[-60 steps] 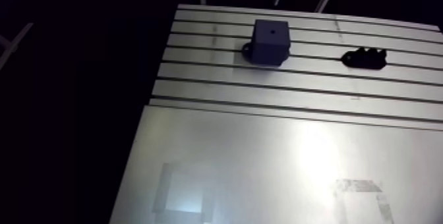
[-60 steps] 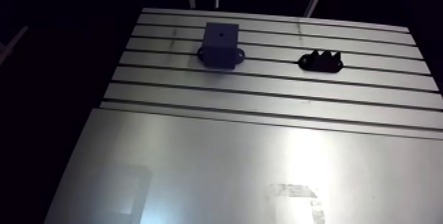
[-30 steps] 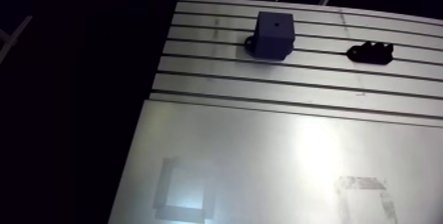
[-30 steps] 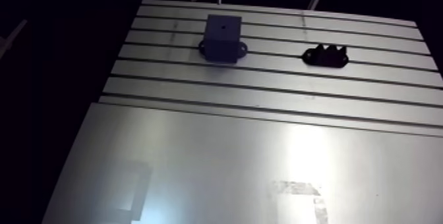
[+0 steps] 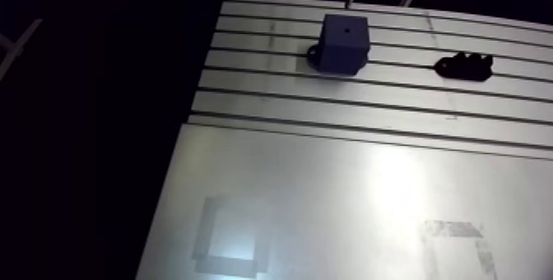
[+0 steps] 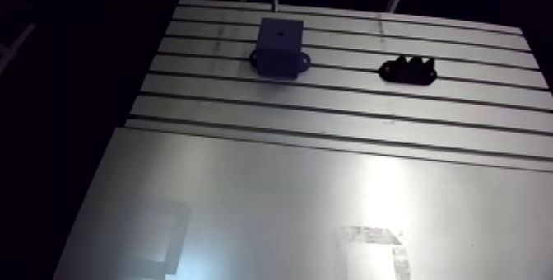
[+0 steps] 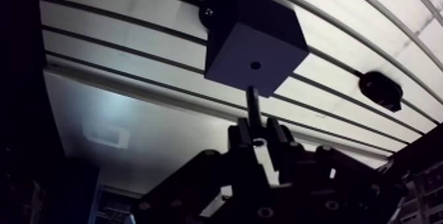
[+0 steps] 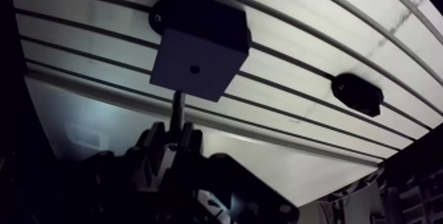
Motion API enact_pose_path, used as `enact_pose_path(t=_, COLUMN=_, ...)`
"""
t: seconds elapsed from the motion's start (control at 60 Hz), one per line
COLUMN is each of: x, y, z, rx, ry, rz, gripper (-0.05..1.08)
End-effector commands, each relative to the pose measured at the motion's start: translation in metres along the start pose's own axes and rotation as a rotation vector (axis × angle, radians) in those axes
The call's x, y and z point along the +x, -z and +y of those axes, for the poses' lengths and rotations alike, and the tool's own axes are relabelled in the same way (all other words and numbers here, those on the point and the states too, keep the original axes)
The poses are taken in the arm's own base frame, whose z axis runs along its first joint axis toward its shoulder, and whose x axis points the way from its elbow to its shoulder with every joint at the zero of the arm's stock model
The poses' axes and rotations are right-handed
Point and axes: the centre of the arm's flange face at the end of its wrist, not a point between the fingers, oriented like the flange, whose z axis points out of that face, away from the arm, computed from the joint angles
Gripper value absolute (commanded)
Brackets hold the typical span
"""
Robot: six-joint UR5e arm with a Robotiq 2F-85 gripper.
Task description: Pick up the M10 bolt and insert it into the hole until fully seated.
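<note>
— On the worktop (image 5: 329, 193), what does the arm view give you?
— A dark block (image 5: 344, 43) sits on the slotted part, with a small black fixture (image 5: 465, 67) well apart from it.
— And the wrist view?
— My gripper (image 7: 258, 134) pinches the M10 bolt (image 7: 252, 105) between its fingers. The shank points at the block's face with the hole (image 7: 254, 64). The tip is near that face, but I cannot tell if it touches.
</note>
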Motion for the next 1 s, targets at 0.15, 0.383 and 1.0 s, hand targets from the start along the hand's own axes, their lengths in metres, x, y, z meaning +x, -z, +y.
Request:
enact_pose_path(t=0.15, x=-0.001, y=-0.0161, z=-0.0001, rx=-0.004, ry=0.007, rz=-0.049, gripper=1.08)
enact_pose_path(t=0.383, x=0.0003, y=-0.0172, z=0.0005, rx=-0.01, ry=0.006, rz=-0.041, gripper=1.08)
enact_pose_path(t=1.0, x=-0.0009, y=-0.0129, z=0.0029, rx=-0.014, ry=0.001, rz=-0.023, gripper=1.08)
